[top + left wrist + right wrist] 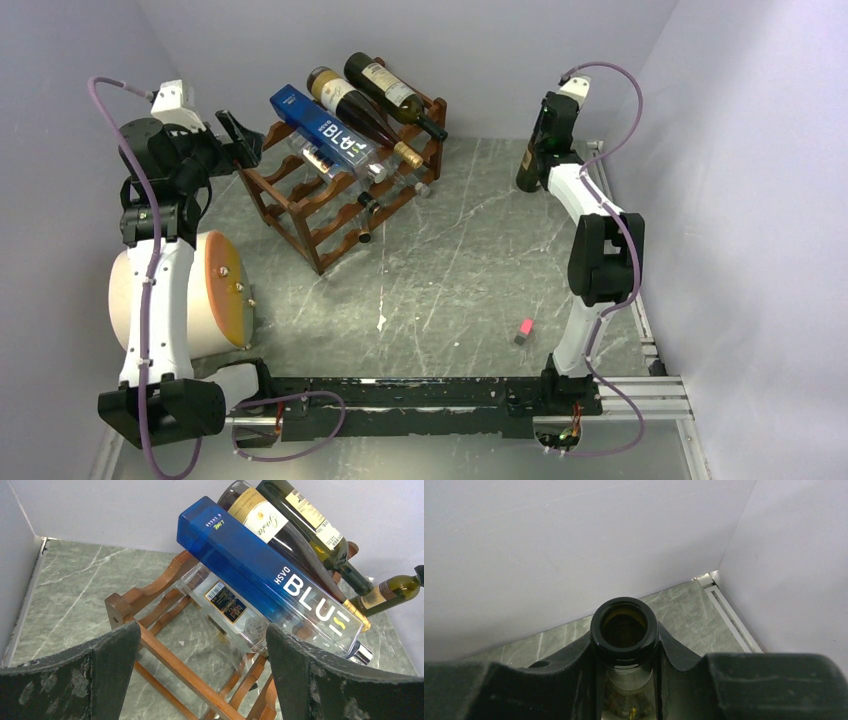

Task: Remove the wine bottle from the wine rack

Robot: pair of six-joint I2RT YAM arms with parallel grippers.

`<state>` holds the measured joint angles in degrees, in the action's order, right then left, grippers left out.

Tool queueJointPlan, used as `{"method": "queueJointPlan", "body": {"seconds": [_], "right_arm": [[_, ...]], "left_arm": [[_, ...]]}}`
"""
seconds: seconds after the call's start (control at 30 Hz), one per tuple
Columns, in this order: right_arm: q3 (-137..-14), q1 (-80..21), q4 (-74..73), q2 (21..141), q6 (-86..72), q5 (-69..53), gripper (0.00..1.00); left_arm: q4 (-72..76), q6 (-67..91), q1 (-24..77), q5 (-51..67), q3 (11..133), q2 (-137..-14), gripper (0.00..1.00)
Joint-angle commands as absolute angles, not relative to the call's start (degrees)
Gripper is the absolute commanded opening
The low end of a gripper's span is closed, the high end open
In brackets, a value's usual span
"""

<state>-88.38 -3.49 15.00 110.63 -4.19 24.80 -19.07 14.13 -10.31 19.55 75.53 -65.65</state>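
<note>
Noting left claw [242, 140] spread wide, empty, just beside left end of wine rack [320, 215], aimed at it. Seeing blue bottle [325, 130] and others lying across rack top, necks toward right. Finding wine bottle [530, 168] well apart from rack, far right, long axis near upright, mouth up, neck clamped in right claw [625, 640]. Cannot tell whether base touches table [470, 260]. Judging making sure of base contact before opening right claw as next need; stone-look table flat, right wall [740, 200] near, little room for sideways swing.
</note>
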Motion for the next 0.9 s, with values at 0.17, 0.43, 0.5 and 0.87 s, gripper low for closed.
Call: {"method": "queueJointPlan", "body": {"seconds": [0.17,0.43,0.5,0.87], "right_arm": [[-86.2,-4.2,20.4,106.2,-2.5,25.4,0.40],[-90.7,-4.3,11.5,104.6,-4.0,26.1,1.00],[-91.2,-4.5,9.3,102.5,-5.2,25.6,1.00],[-80.9,-25.3,-9.1,80.9,-8.4,37.0,1.00]], "left_arm": [[-15.4,14.6,-10.8,20.6,74.0,-64.1,0.99],[-13.4,14.9,-10.7,21.0,71.9,-62.2,1.00],[-12.7,15.1,-10.7,21.6,71.2,-61.6,1.00],[-12.8,16.6,-5.4,23.2,71.3,-63.7,0.99]]}}
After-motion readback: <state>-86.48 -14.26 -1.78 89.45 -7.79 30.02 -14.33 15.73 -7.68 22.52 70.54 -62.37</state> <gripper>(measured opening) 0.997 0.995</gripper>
